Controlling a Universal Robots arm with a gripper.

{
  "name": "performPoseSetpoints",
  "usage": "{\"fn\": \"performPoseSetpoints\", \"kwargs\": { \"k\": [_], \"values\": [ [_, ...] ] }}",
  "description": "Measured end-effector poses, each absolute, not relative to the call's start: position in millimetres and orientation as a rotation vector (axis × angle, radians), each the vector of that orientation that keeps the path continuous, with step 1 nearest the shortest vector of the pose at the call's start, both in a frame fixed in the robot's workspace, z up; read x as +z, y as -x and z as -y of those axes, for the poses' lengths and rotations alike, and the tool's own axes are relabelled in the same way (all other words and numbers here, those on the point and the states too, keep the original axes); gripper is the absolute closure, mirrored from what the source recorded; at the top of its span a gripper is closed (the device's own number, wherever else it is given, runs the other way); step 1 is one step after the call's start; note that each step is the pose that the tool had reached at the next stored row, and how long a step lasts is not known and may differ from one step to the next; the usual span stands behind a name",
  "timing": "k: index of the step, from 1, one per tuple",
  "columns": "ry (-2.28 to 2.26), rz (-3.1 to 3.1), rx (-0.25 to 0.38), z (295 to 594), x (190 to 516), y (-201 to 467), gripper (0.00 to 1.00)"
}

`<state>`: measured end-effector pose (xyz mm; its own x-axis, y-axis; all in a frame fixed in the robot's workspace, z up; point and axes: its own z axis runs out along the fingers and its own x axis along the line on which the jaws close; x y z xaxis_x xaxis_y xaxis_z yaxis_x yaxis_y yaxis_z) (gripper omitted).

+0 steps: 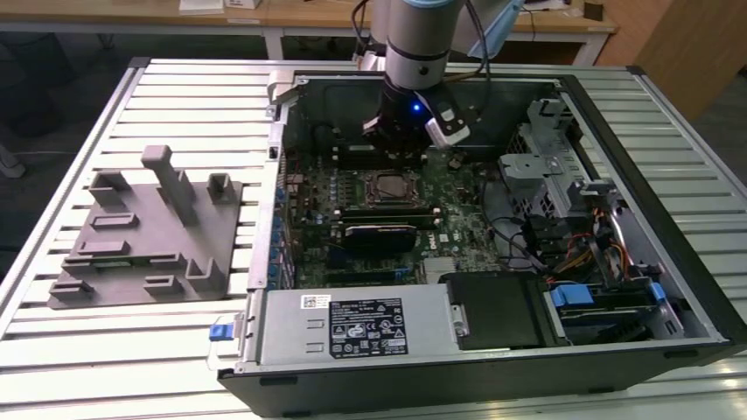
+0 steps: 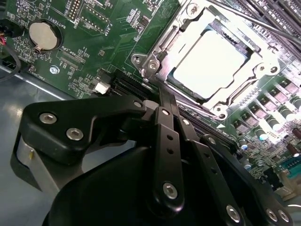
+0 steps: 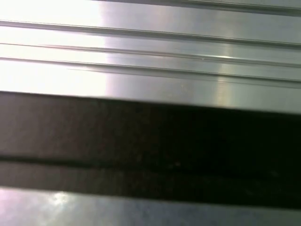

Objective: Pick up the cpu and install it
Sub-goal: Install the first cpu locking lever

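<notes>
The cpu point(image 2: 210, 63), a pale silver square, lies flat inside the metal frame of the motherboard socket point(image 1: 389, 185) in the open computer case. My gripper point(image 1: 398, 147) hangs over the motherboard just beyond the socket, toward the back of the case in the exterior view. In the second wrist view its black linkages converge to a narrow tip point(image 2: 162, 94) beside the socket frame's corner. The fingers are together with nothing between them, and they stand apart from the cpu.
The open case point(image 1: 653, 289) holds a silver-grey power supply point(image 1: 350, 325), a drive cage point(image 1: 548, 175) and cables point(image 1: 548, 254). A grey plastic fixture point(image 1: 146, 236) with upright posts stands on the slatted metal table point(image 1: 175, 87) at the exterior view's left.
</notes>
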<state>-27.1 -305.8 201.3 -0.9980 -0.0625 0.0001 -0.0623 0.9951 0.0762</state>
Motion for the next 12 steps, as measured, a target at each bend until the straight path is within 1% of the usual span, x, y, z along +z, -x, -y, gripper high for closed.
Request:
{"fn": "performPoseSetpoints", "kwargs": {
  "k": [5, 12],
  "values": [
    [-0.098, 3.135, -0.108, 305.8, 200.7, 27.1, 0.89],
    [-0.098, 3.133, -0.066, 306.0, 196.9, 26.6, 0.89]
  ]
}}
